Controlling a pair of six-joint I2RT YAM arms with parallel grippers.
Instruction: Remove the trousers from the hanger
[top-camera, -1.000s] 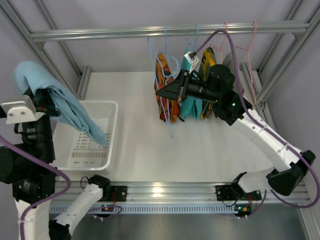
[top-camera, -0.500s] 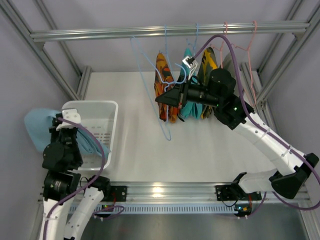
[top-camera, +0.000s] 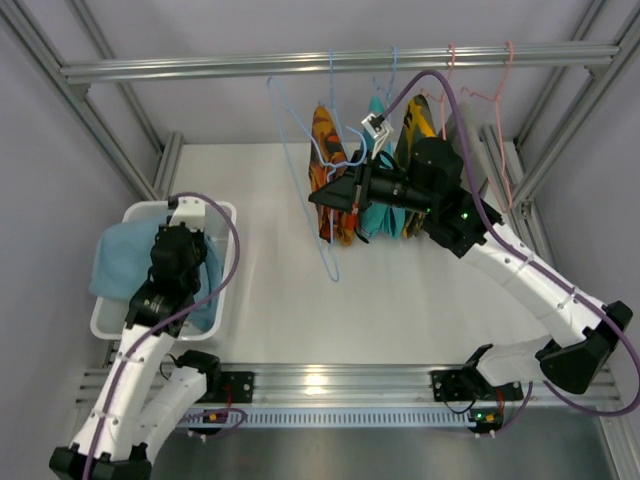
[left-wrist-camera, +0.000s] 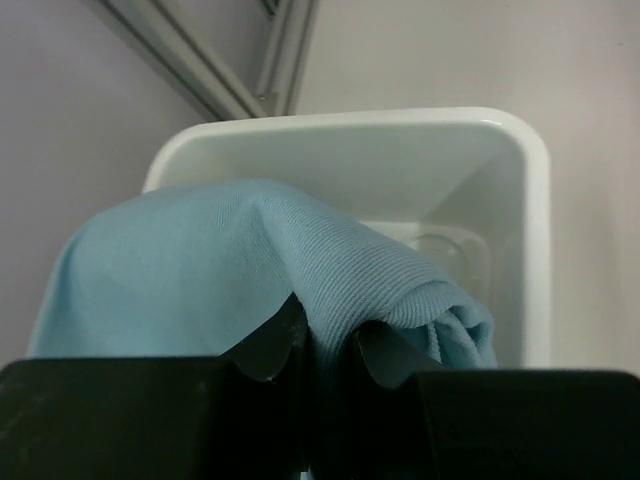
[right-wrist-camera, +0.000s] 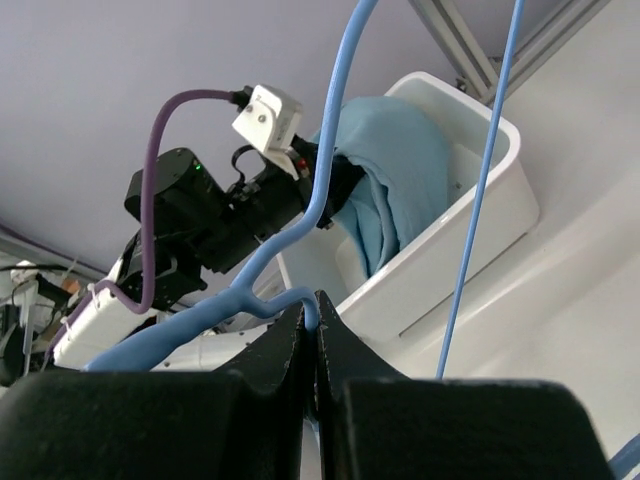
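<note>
Left wrist cam: left gripper tips are buried in a fold of the trousers, so can't see the pads. The cloth also covers most of the basket floor. Top cam: those fingers are tucked under the wrist, and the arm's elbow runs off the btm edge. Right wrist cam: hanger is cut off at the top edge, and its lower bit is hidden behind the right gripper.

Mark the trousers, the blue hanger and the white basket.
trousers (top-camera: 118, 262), top external view, left part of cloth.
blue hanger (right-wrist-camera: 190, 322), right wrist view, near wire arm.
white basket (left-wrist-camera: 350, 117), left wrist view, far rim.
</note>
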